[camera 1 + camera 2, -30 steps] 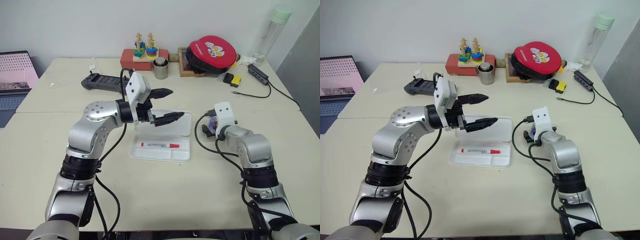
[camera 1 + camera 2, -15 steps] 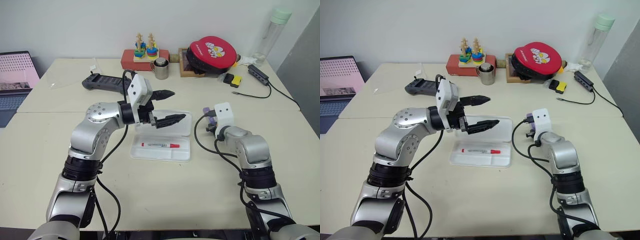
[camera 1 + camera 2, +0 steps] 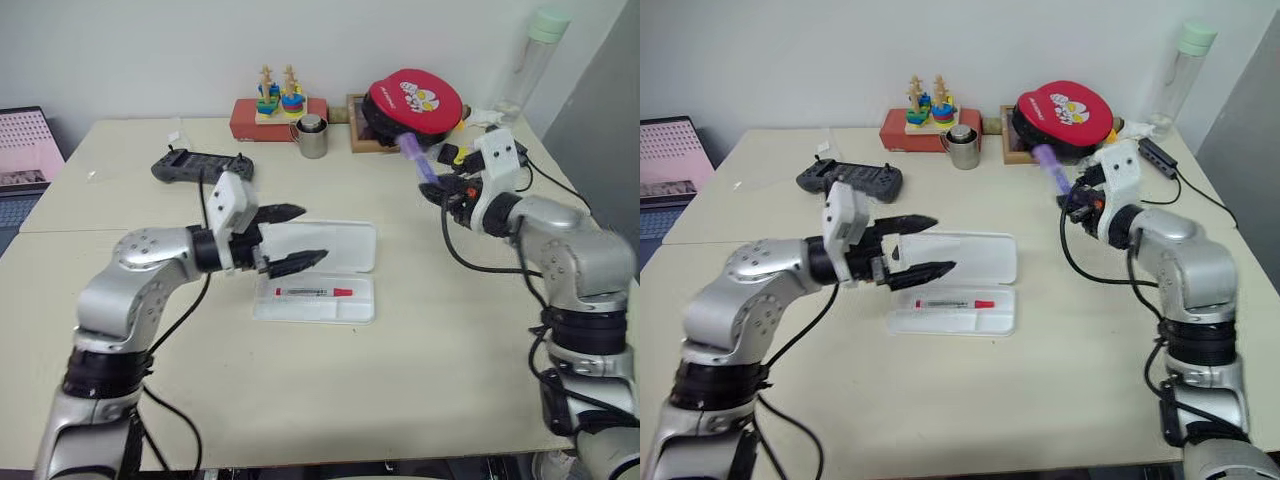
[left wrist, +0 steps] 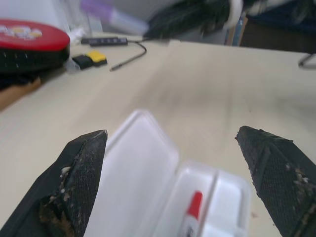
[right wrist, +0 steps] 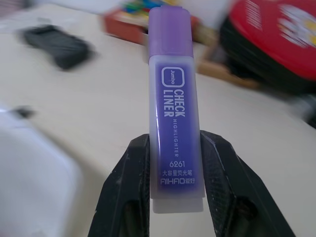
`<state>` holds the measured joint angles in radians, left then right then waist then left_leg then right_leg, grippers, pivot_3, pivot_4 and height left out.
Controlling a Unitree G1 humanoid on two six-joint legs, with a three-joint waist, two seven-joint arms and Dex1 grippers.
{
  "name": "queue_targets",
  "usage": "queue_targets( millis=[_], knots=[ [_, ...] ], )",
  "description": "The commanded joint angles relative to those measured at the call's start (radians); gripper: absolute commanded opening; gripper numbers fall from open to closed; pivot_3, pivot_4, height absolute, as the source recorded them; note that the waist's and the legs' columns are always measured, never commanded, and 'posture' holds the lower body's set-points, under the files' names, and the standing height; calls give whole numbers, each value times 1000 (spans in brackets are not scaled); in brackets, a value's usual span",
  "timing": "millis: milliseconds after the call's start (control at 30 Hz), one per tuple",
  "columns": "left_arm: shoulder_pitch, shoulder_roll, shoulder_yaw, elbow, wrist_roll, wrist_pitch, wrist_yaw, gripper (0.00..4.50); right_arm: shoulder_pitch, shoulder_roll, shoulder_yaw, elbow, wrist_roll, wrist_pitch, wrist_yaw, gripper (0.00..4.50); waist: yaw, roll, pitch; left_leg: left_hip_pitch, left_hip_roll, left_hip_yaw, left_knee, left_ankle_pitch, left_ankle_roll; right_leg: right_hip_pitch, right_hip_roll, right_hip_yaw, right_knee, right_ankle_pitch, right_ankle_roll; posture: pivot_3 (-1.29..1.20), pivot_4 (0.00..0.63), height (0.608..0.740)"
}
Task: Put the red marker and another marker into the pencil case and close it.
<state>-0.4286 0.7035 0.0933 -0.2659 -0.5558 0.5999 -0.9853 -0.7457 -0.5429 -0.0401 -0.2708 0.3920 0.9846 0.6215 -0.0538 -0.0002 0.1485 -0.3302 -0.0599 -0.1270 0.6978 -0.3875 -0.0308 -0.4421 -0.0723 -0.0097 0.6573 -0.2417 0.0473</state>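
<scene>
Hovering over the left part of the pencil case (image 3: 318,272), the left gripper (image 3: 285,238) stood with its two black fingers spread wide and nothing between them. That white case lay open on the table (image 3: 420,370), its lid folded back flat toward the far side. In the shallow tray nearest the robot lay the red marker (image 3: 313,292), its long axis running side to side along the tray, red cap toward the right. The lid half held nothing. Well to the right and raised clear of the table, the right gripper (image 5: 173,163) was clamped on the lower barrel of the purple highlighter (image 5: 174,106), whose capped end pointed up and away toward the red round pad (image 3: 415,98) at the back.
</scene>
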Motion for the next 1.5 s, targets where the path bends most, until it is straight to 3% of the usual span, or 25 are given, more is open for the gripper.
queue_targets(
  millis=[33, 133, 400, 633, 1100, 1167, 1500],
  knots=[
    [124, 58, 150, -60, -42, 8, 16, 4500, -57, -45, 193, -103, 69, 0, 191, 1082, -2, 0, 0, 0, 0, 0, 0, 0, 0, 0, 0, 1, 0, 0, 0, 0, 150, 740],
    [278, 86, 235, -71, -40, -22, -3, 4500, -112, -42, 356, -110, 32, -13, 242, 1082, -6, 0, 0, 1, 0, 0, -1, 0, 0, 0, 0, 1, 0, 0, 0, 0, 150, 740],
    [548, 112, 314, -89, -10, -78, -34, 4500, -162, 16, 601, 49, -128, -137, 275, 1082, 28, -1, 0, -1, 0, -5, 0, 0, 0, 3, 0, -1, -7, 0, 0, 0, 150, 740],
    [570, 126, 329, -93, -32, -72, -34, 4500, -170, 88, 692, 133, -208, -166, 293, 1082, 22, -1, 0, -2, 0, -6, -1, 0, 0, 2, 0, -1, -8, 0, 0, 0, 150, 740],
    [495, 117, 279, -75, -27, -64, -13, 4500, -140, 170, 730, 150, -267, -132, 301, 1082, 21, -1, 0, -2, 0, -6, -1, 0, 0, 2, 0, -1, -8, 0, 0, 0, 150, 740],
    [490, 116, 276, -73, -28, -64, -8, 4500, -136, 171, 730, 150, -271, -133, 302, 1784, 21, -1, 0, -2, 0, -6, -1, 0, 0, 2, 0, -2, -8, 0, 0, 0, 150, 740],
    [437, 89, 289, -31, -48, -52, 53, 4500, -135, 169, 669, 124, -246, -144, 326, 3973, 22, -1, 0, -2, 0, -6, -1, 0, 0, 2, 0, -2, -8, 0, 0, 0, 150, 740]
  ],
)
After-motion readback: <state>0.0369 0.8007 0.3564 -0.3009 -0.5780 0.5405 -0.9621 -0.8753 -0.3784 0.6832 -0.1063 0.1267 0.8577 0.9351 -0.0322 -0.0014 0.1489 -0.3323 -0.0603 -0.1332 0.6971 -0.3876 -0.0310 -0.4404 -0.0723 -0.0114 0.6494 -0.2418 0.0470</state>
